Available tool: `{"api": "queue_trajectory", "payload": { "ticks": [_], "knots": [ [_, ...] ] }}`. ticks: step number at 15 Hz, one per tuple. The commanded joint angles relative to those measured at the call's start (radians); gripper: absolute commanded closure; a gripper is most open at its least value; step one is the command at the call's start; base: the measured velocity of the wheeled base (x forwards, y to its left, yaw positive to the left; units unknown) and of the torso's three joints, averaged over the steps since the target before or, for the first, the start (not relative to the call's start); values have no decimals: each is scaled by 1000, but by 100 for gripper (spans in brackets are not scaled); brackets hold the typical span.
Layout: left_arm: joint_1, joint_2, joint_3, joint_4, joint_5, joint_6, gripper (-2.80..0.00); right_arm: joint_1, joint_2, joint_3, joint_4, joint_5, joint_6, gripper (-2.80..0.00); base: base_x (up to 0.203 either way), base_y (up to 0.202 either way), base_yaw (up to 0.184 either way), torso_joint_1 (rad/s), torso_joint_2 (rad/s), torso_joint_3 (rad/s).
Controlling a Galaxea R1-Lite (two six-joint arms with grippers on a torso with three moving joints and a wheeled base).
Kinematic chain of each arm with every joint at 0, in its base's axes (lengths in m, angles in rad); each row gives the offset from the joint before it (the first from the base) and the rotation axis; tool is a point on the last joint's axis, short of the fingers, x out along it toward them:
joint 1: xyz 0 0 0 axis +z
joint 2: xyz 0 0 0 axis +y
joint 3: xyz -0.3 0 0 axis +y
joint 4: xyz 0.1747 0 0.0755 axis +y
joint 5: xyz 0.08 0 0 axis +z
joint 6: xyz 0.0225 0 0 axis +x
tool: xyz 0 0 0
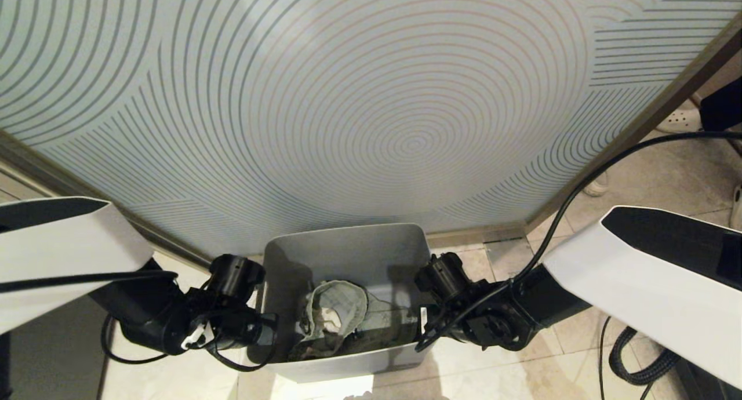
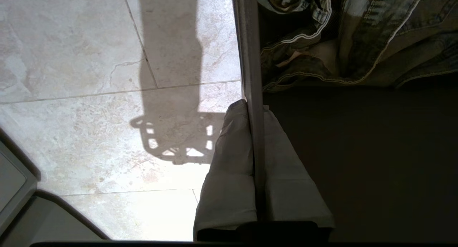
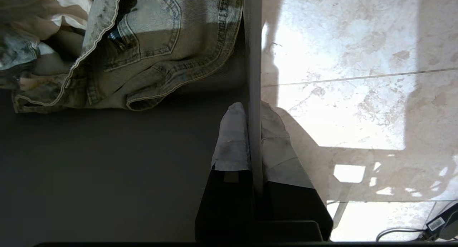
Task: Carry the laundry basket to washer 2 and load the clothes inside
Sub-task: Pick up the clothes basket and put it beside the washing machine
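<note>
Near wall of the laundry basket point(image 1: 342, 368) wholly in head view; both gripper tips masked by wrist housings.

Lighting's pretty harsh here: strong light hits the pale marble-look floor tiles point(image 2: 89, 61), blowing them out to near white just beside the left gripper point(image 2: 254, 107), with a crisp latticed shadow point(image 2: 175, 139) right next to its fingers. On the inner side of both grippers the grey plastic laundry basket point(image 1: 348, 249) goes murky dark, the faded denim clothes point(image 3: 143, 43) only half lit. The right gripper point(image 3: 253, 109) throws hard-edged shadows too. Head view bends at the edges.
</note>
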Motion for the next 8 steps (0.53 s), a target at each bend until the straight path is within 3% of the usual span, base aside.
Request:
{"api": "queue_trajectory", "payload": {
  "ticks": [1, 8],
  "knots": [
    [3, -36, 20, -4, -1, -3, 0, 12, -27, 3, 8, -1, 7, 0, 0, 0, 0, 0, 0, 0],
    [3, -128, 120, -7, -1, 1, 0, 55, -102, 65, 18, -3, -3, 0, 0, 0, 0, 0, 0, 0]
  ]
}}
